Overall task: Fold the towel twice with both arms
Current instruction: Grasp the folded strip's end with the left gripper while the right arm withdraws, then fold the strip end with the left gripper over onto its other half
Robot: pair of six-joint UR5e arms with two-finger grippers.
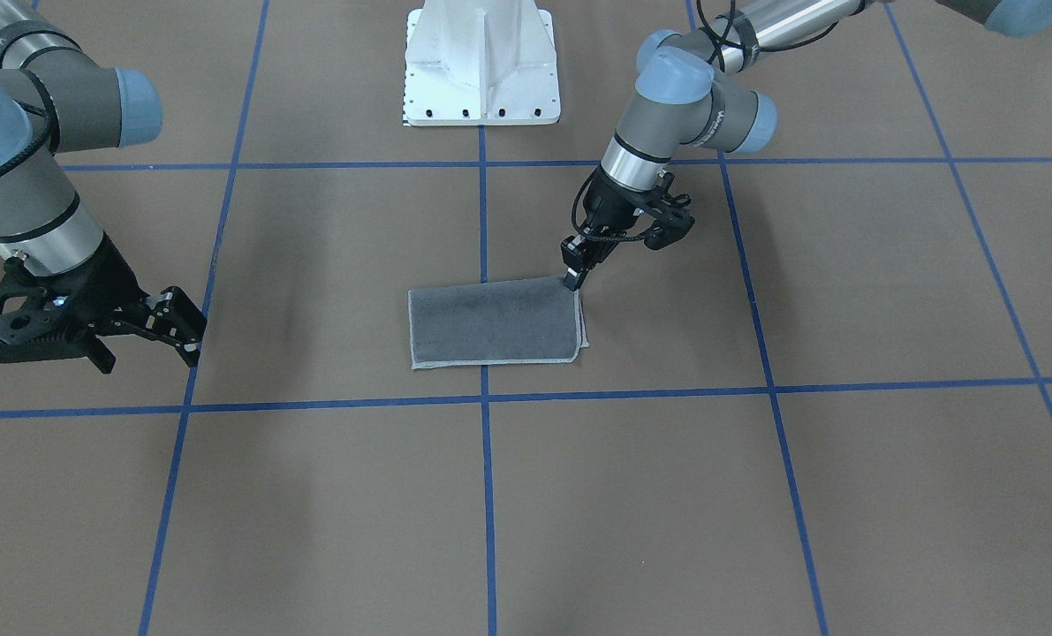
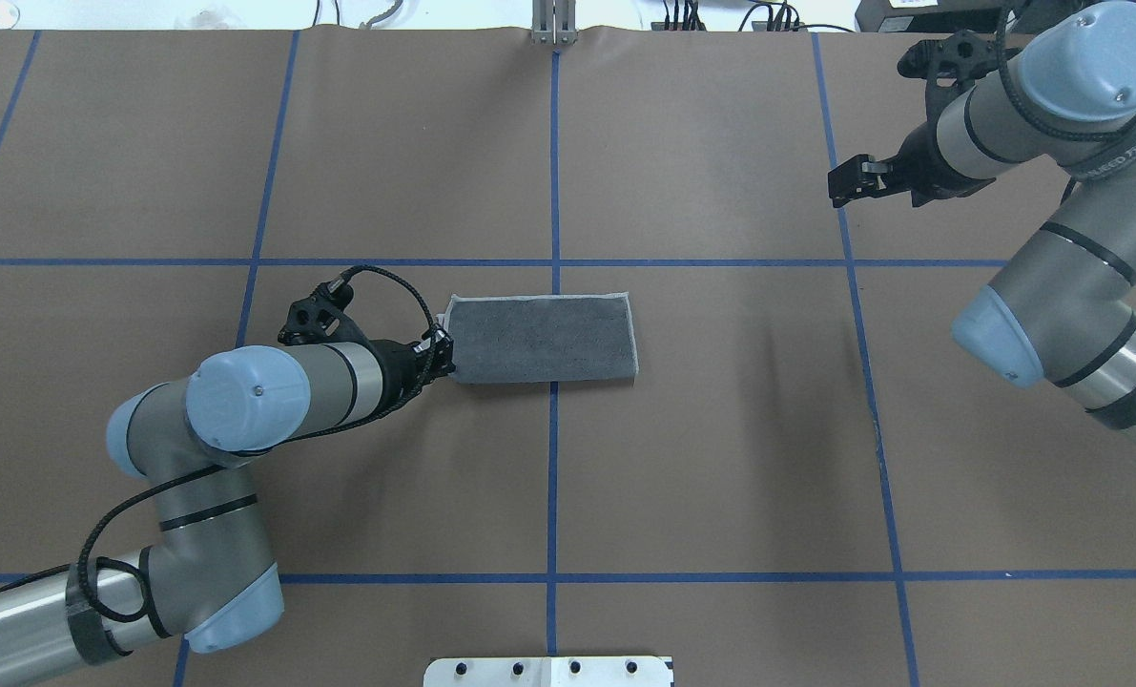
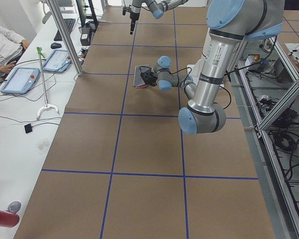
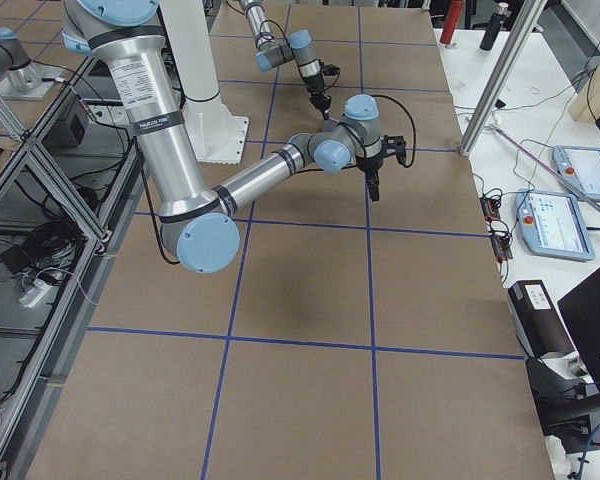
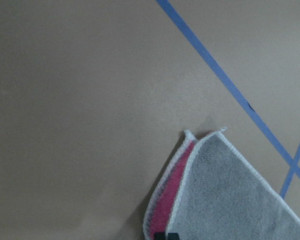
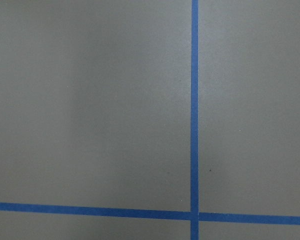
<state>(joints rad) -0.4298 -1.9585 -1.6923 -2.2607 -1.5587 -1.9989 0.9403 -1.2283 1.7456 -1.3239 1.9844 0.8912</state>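
Now our left claw (image 1: 571,280) is clamped on one towel (image 1: 490,322) corner, right claw (image 1: 151,358) gaping far off, so we risk a skewed fold.

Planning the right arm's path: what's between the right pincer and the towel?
Between right pincer and towel: only bare table with a blue tape line, per overhead view.

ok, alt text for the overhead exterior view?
A dark grey towel, folded into a rectangle, lies mid-table on brown paper gridded with blue tape, and the left gripper grips its left end. The right gripper hangs well clear of it, toward the far right corner.
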